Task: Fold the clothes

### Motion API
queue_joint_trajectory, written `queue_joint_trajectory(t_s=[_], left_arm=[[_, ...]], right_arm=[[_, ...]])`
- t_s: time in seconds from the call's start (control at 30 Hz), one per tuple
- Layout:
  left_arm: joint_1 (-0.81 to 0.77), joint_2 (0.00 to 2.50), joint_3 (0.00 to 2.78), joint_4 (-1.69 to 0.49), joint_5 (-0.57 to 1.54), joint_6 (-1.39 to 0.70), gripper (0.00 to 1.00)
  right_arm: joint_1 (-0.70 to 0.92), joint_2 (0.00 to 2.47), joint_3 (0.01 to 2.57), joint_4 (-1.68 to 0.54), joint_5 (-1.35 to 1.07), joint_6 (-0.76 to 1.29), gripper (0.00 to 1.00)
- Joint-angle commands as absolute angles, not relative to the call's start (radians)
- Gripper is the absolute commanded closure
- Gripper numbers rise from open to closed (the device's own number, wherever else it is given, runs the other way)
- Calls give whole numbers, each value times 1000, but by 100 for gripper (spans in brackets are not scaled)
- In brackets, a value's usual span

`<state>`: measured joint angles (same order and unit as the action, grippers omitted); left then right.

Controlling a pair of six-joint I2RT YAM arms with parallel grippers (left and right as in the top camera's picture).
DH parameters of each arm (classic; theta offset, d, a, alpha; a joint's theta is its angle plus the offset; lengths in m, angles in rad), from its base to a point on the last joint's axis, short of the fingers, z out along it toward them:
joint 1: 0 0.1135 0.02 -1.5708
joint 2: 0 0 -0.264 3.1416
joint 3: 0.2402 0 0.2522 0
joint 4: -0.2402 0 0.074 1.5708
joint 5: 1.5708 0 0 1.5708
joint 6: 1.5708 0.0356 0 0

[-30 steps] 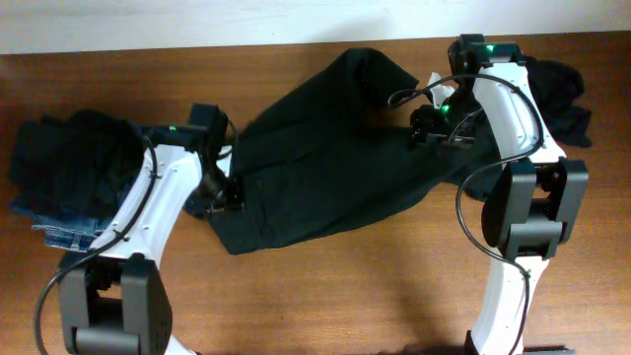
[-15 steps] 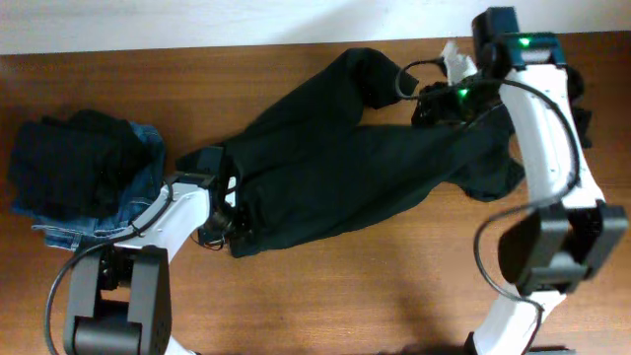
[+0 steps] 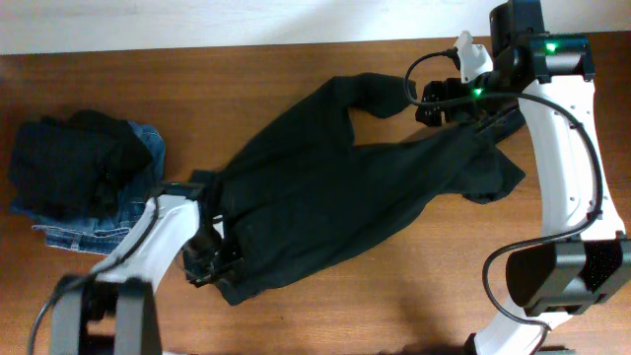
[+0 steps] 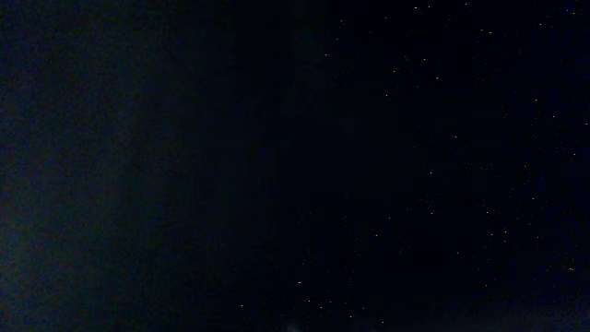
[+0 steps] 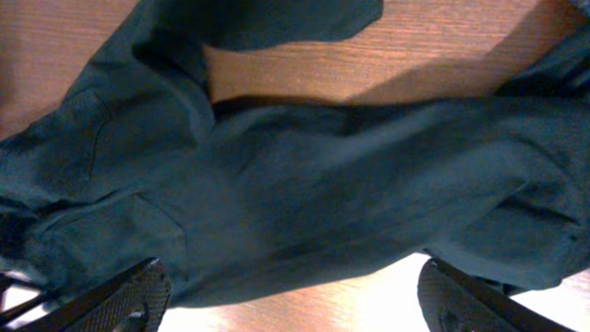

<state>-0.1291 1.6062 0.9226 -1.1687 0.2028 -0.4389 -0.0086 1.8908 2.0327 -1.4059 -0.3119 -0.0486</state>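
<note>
The large black garment point(image 3: 335, 192), limp plain fabric, lies spread aslant on the brown wooden table point(image 3: 325, 320). It runs from a low corner by the left arm up to a bunched end under the right arm. Well apart, at the far left, a heap of dark clothes point(image 3: 69, 158) sits on blue denim jeans point(image 3: 79, 232).

Only the overhead view shows the left gripper point(image 3: 204, 264), clenched on the garment's lower-left hem. Its own wrist camera gives nothing but blackness (no fingers or table can be made out). The right wrist view shows what the overhead cannot. The right gripper point(image 5: 290, 286) is released, and its two dark fingers point(image 5: 124, 300) stand wide at the lower corners, above the cloth with nothing between them. Bare wood shows in the cleft between the garment's two limbs.

The garment's upper lobe reaches near the table's back edge, where a white wall point(image 3: 197, 25) begins. Bare wood lies open along the front, below and right of the garment. More lies open at the back left, between the heap and the garment.
</note>
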Motion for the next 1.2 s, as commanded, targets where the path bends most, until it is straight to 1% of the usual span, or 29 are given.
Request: queue_joint_trajectory(t_s=[0.0,0.1,0.17,0.23,0.27,0.3,0.33,0.37,0.43,0.5,0.63,0.73,0.9,1.07,1.17], left_arm=[[-110,1495,920,-1227,122,-452,99],[-109,1428,920,-1258,99,-452,99],[-109,1398,920,-1252,100,-452,99],[-109,1377,920,-1238,98,-452,99],[-109,1373,920,-1234,96,-452,99],[-109,1370,920,-1231,89,-452,99],[-109,1370,920,-1232,77,-451,99],[-109,1370,920,-1239,69,-452,99],[-109,1370,920,-1248,63,-452,99],[-109,1370,920,-1246,63,-453,99],[-109,1370,920,-1239,63,-456,99],[-109,1370,920,-1244,64,-457,99],[-109,1370,920,-1254,64,-459,99],[-109,1370,920,-1253,63,-459,99],[-109,1370,920,-1247,63,-459,99]], right_arm=[[-6,1905,2045,-1388,-303,-20,8],[0,1929,2032,-1345,-307,-17,10],[12,1945,2009,-1298,-307,6,20],[35,1974,1979,-1216,-311,43,26],[44,1988,1971,-1180,-312,43,32],[58,2009,1964,-1130,-311,43,45],[68,2025,1963,-1094,-317,43,55],[80,2045,1963,-1049,-338,43,64],[101,2081,1962,-950,-389,43,76],[122,2122,1962,-853,-398,43,83],[156,2223,1962,-733,-348,43,88],[159,2302,1962,-717,-288,47,95],[130,2402,1962,-795,-137,65,96],[76,2407,1962,-913,172,118,96],[33,2402,1963,-940,264,118,96]])
